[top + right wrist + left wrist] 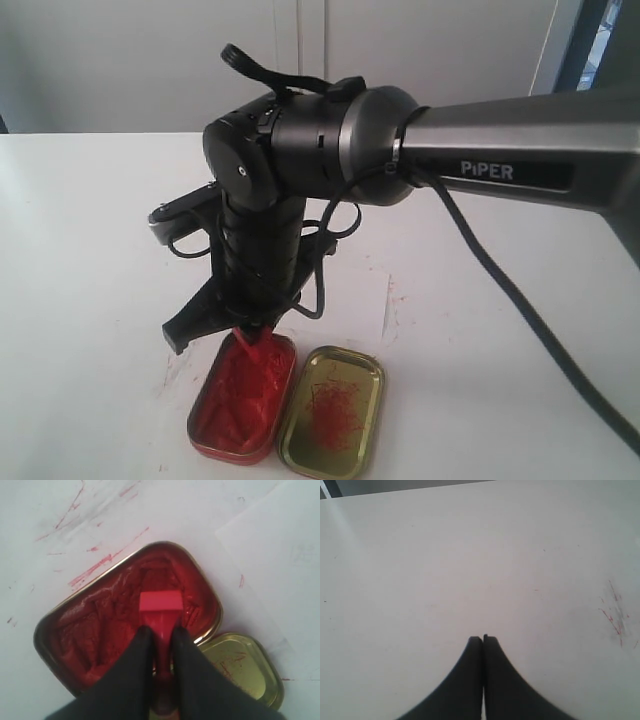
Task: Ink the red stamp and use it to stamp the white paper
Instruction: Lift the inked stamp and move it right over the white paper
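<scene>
Small red plastic stamp (160, 602), light, stiff, likely ink-slick: right gripper (161, 632) clamps its knob handle over the red-ink rectangular tin (95, 630); left gripper (483, 640) closed, empty.

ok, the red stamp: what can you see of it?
The stamp is small and bright red, plastic by the look, with a square flat base on a short stem. The right gripper is shut on the stem, one finger on each side, and hides the knob end. The stamp points base-down into the open tin, over the red ink near the middle. Whether the base touches the ink cannot be told. Its underside is hidden.
</scene>
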`<act>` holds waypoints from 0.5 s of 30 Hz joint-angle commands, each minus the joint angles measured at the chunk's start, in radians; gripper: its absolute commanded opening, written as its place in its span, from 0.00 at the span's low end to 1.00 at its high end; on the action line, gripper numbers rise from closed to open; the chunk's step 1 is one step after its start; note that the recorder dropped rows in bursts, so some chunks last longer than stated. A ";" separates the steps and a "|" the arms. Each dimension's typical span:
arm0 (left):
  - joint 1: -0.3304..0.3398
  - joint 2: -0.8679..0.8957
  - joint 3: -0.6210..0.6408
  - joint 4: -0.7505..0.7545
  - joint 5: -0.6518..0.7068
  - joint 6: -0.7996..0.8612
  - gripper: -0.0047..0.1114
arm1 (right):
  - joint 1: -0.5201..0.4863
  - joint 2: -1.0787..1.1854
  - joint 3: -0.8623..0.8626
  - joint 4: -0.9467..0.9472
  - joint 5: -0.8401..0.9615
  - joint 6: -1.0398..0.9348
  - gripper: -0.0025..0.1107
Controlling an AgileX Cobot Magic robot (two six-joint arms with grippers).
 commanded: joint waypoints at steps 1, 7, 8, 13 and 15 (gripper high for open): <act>0.001 -0.005 0.005 0.001 -0.005 0.000 0.04 | -0.049 -0.016 -0.007 -0.015 -0.001 -0.011 0.02; 0.001 -0.005 0.005 0.001 -0.005 0.000 0.04 | -0.128 -0.016 -0.007 -0.015 0.000 -0.016 0.02; 0.001 -0.005 0.005 0.001 -0.005 0.000 0.04 | -0.140 -0.016 -0.007 -0.015 0.000 -0.016 0.02; 0.001 -0.005 0.005 0.001 -0.005 0.000 0.04 | -0.209 -0.016 -0.007 -0.015 0.000 -0.021 0.02; 0.001 -0.005 0.005 0.001 -0.005 0.000 0.04 | -0.232 -0.016 -0.007 -0.015 0.000 -0.021 0.02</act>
